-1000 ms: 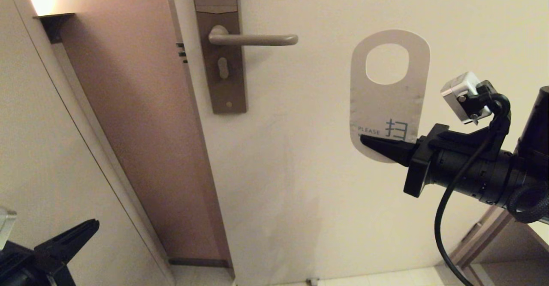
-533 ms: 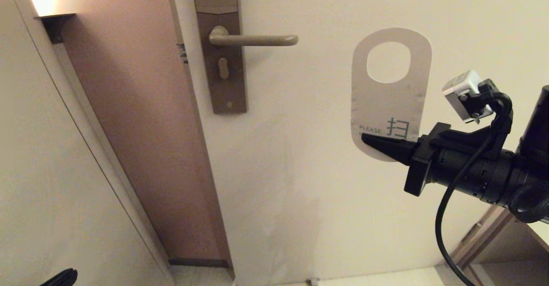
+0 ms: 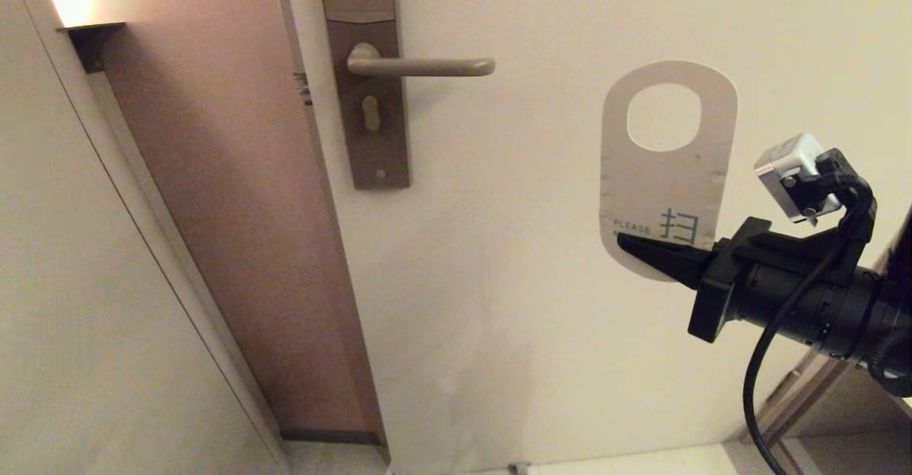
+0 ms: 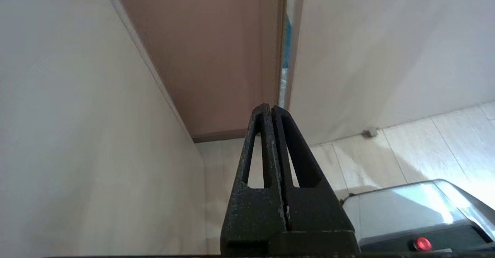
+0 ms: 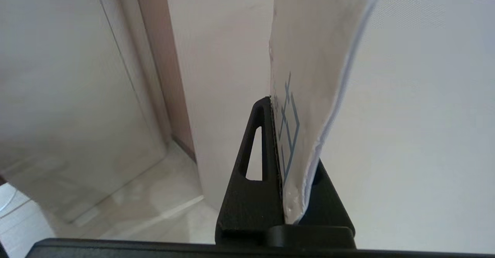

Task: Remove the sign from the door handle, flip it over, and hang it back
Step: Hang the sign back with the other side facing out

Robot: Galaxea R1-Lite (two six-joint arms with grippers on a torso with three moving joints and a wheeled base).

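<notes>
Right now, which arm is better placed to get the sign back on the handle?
Right. Its end effector is shut on the sign's lower end, oval hole up, beside the free door handle. The left end effector is shut, empty, well above the floor.

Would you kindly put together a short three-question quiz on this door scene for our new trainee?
1. True or false: the sign hangs on the door handle.
2. Which tool holds the sign: A) left tool, B) right tool, C) neither?
3. Fill in: the face of the sign towards the head camera is ____.

Key:
1. False; it is held in the air, well to the right of the handle, its oval hole uppermost.
2. B; it is shut on the sign's lower end, while the left tool is shut and empty, well above the floor.
3. White, with "PLEASE" partly readable.
</notes>
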